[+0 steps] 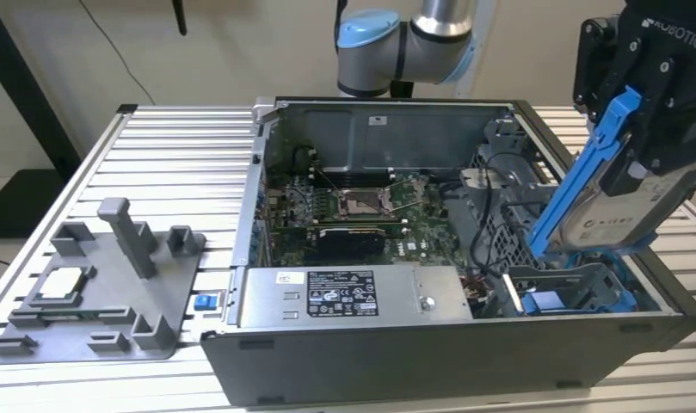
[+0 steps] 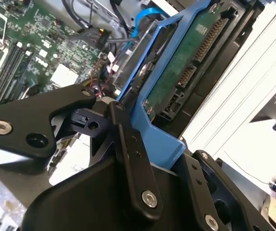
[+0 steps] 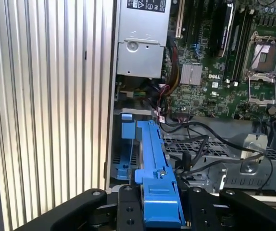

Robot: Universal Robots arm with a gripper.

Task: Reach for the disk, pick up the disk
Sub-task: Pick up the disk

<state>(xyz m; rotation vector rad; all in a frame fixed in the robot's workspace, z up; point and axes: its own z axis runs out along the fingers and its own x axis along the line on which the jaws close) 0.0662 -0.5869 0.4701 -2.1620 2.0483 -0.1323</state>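
One risk I see: gripper point(image 1: 637, 129) is clamped on the disk point(image 1: 606, 202) by its blue carrier frame only, disk tilted, low end just above the drive bay point(image 1: 577, 288) in the computer case point(image 1: 440, 344). It could pivot, slip, or snag the cables point(image 1: 485, 185) further in.

Disk point(image 1: 606, 215): silver metal w/ glossy blue plastic frame. End effector point(image 1: 652, 103): matt black. Tabletop point(image 1: 152, 163): ribbed brushed aluminium. Computer case point(image 1: 440, 353): dull grey metal.
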